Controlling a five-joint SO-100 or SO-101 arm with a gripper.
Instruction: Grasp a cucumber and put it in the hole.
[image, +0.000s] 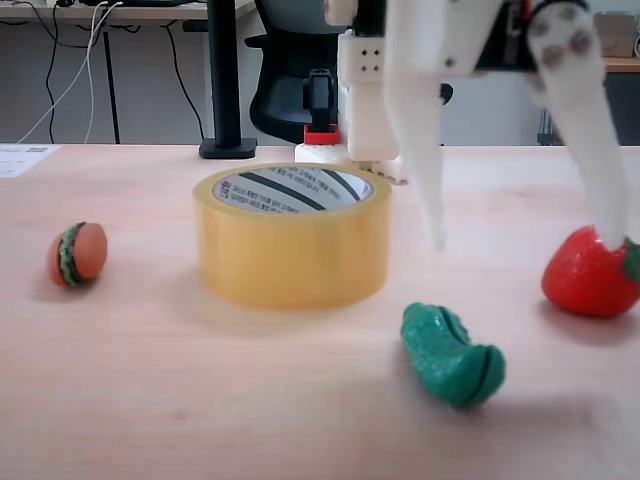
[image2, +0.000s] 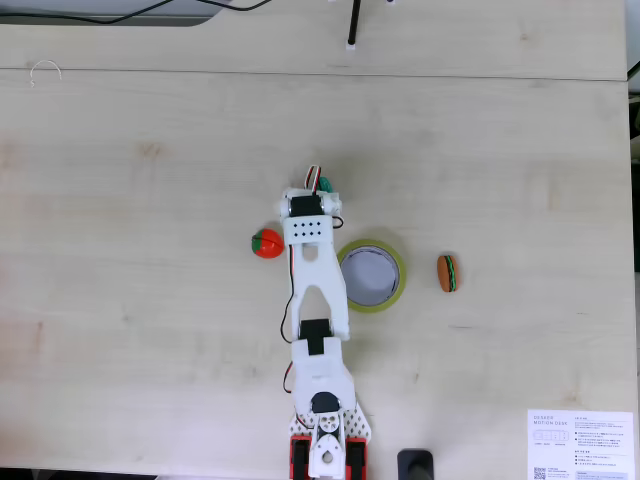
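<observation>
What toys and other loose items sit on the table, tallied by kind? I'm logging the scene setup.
Cucumber: 1
Strawberry: 1
Burger: 1
Tape roll: 1
Paper sheet: 1
Total: 5

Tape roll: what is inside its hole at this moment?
Nothing visible. From above, the tape roll encloses only a bare greyish circle, the hole; the arm covers its left edge. The cucumber lies on the table beside the roll, below the open tool.

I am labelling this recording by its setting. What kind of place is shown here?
Probably an office or lab: a pale wooden desk, a black swivel office chair behind it, and cables hanging under another desk.
</observation>
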